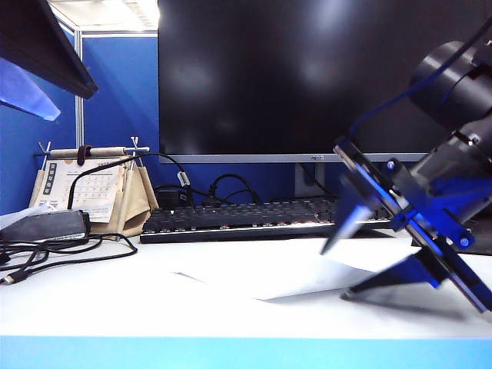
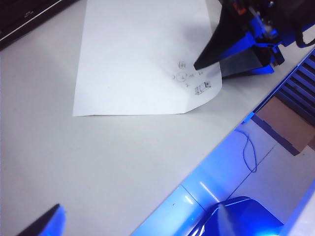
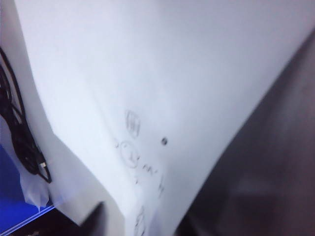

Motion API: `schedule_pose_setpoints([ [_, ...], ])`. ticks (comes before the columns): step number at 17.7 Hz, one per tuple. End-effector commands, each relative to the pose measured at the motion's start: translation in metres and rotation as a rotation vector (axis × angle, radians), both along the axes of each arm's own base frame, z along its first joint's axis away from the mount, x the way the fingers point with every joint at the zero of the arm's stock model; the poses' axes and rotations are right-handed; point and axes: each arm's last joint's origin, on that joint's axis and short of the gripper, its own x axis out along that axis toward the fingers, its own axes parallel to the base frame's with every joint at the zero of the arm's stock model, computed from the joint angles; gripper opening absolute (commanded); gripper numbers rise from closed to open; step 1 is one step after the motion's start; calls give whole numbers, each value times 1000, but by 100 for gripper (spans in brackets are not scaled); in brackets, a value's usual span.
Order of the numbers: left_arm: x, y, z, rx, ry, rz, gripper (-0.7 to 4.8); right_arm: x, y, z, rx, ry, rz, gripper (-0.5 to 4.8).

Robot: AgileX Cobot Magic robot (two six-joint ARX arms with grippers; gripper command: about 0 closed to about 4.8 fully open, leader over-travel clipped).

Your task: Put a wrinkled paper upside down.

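Nearest you in the exterior view is the white desk top (image 1: 115,300) with its pale blue front edge, and it is also the biggest surface before you. Behind it, at the far side, stands the wide black monitor (image 1: 307,77), dark all over, against a blue partition (image 1: 119,92). Below the screen lies the long black keyboard (image 1: 246,219), running left to right. At the far left you see a small printed desk calendar on a tan stand (image 1: 96,188), with black cables (image 1: 54,250) trailing across the desk near it.

The wrinkled paper (image 1: 307,273), a white sheet with a few small marks near one corner (image 2: 194,81), lies on the desk in front of the keyboard, right of centre, its right end lifted off the surface.

Your right gripper (image 2: 209,59) is low at the right, at that marked corner. One dark pointed finger (image 1: 350,215) is above the sheet, another (image 1: 392,280) beside it on the desk. You cannot tell whether the claw has caught the paper.

Your left gripper (image 2: 138,221) hangs above the near desk edge with its blue fingers spread wide, holding nothing.
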Motion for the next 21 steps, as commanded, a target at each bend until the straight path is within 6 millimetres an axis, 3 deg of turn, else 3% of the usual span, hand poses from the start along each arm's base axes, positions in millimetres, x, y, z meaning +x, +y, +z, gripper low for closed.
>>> schedule_pose_setpoints([
  [1, 1, -1, 4, -26, -22, -2, 409, 3, 2, 4, 15, -54, 1, 73],
  [3, 1, -1, 6, -35, -31, -1, 409, 3, 2, 4, 14, -60, 3, -8],
  [9, 1, -1, 6, -34, -31, -1, 409, -2, -2, 12, -98, -176, 84, -7],
  [12, 1, -1, 6, -35, -31, -2, 409, -18, -13, 36, -255, -287, 120, -7],
  [16, 1, -2, 6, -36, -30, -4, 409, -56, -37, 86, -463, -517, 80, -6],
  [18, 1, -1, 5, -32, -25, -5, 409, -68, -45, 101, -573, -566, 86, -7],
  [21, 1, -1, 5, -28, -23, -6, 409, -77, -53, 142, -805, -620, 158, -7],
])
